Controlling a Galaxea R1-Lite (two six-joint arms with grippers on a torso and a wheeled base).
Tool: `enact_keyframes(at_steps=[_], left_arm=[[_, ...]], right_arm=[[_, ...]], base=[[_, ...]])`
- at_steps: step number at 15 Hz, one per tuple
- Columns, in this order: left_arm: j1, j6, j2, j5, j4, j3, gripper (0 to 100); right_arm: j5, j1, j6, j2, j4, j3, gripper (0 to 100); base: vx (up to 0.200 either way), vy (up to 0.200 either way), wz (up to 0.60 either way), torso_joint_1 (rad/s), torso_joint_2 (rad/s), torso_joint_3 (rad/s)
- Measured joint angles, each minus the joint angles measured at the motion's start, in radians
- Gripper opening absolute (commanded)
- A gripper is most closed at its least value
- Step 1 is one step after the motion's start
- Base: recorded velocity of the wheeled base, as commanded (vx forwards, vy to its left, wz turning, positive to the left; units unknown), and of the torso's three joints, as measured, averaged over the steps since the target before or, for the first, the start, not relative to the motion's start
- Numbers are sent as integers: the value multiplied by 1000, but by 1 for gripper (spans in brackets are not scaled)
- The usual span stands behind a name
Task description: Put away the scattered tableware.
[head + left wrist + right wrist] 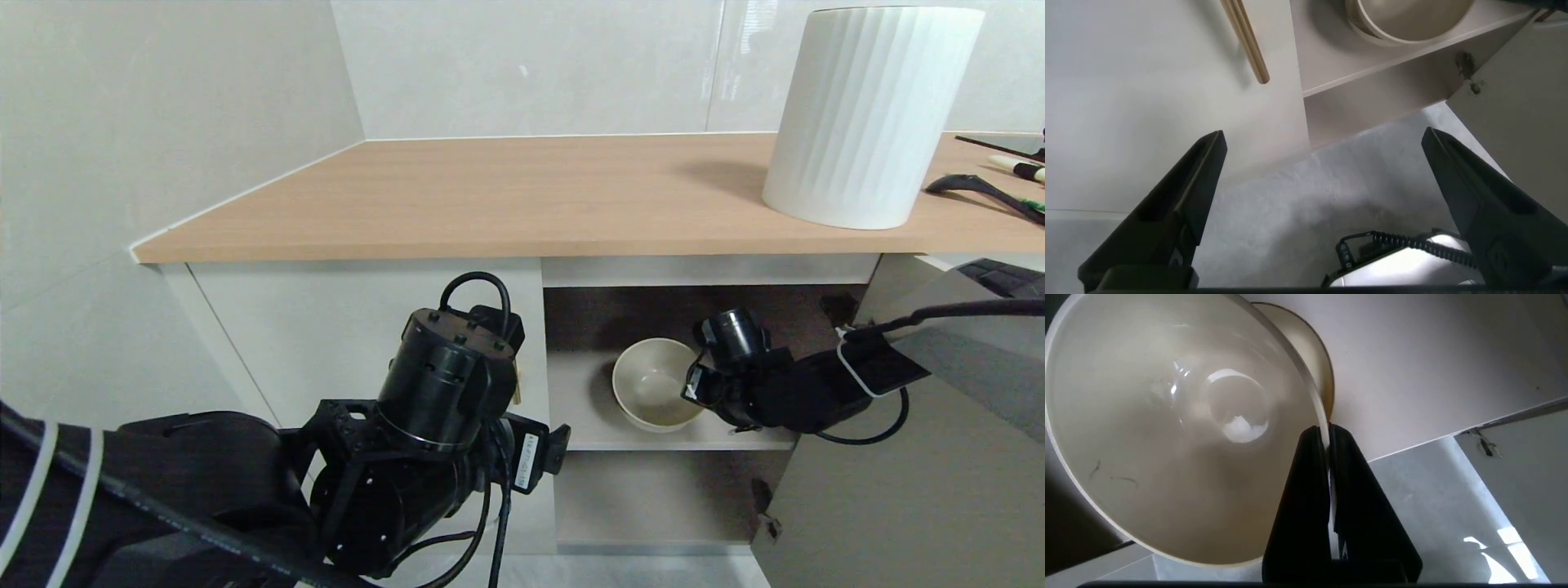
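Right wrist view: the right gripper point(1328, 457) is seen clenched on the rim of a cream bowl point(1184, 416), one finger inside the rim and one outside. The bowl is tilted, its inside turned toward the camera. A second cream curve is noted just behind it; whether this is another bowl cannot be told.

From the head view, the same bowl point(653, 392) is located inside the open cabinet, on the middle shelf point(588, 408), near the shelf's front edge. The right gripper point(694, 392) is placed at the bowl's right side. The cabinet door point(898, 490) is found swung open to the right of the arm.

Left wrist view: the left gripper point(1323, 139) is recorded as released, its fingers spread wide with nothing between them. It is held above the grey floor point(1331, 196), in front of the closed cabinet door point(343, 343), which carries a wooden bar handle point(1245, 41).

On the wooden countertop point(490, 196), a tall white ribbed container point(869, 114) is observed toward the right end. A black utensil point(980, 189) is noted just beside it, at the right edge.
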Motion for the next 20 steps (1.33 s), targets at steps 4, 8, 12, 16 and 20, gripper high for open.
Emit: enact_keyframes(at_steps=[4,8,12,16,20], left_arm=[[0,0,-1,0,0,0,100],[0,0,-2,1,0,0,100],[-2,0,-2,2,0,0,100],[-2,0,-3,2,0,0,100],[-2,1,-1,2,1,0,100]], right_arm=[[0,0,6,14,0,-16,0],[-3,1,8,36,0,-27,0],[-3,0,7,41,0,-30,100],[-4,0,8,43,0,-32,100],[-11,9,7,-1,13,-3,100]], base=[[0,0,0,0,0,0],[0,0,0,0,0,0],[0,0,0,0,0,0],[0,0,0,0,0,0],[0,0,0,0,0,0]])
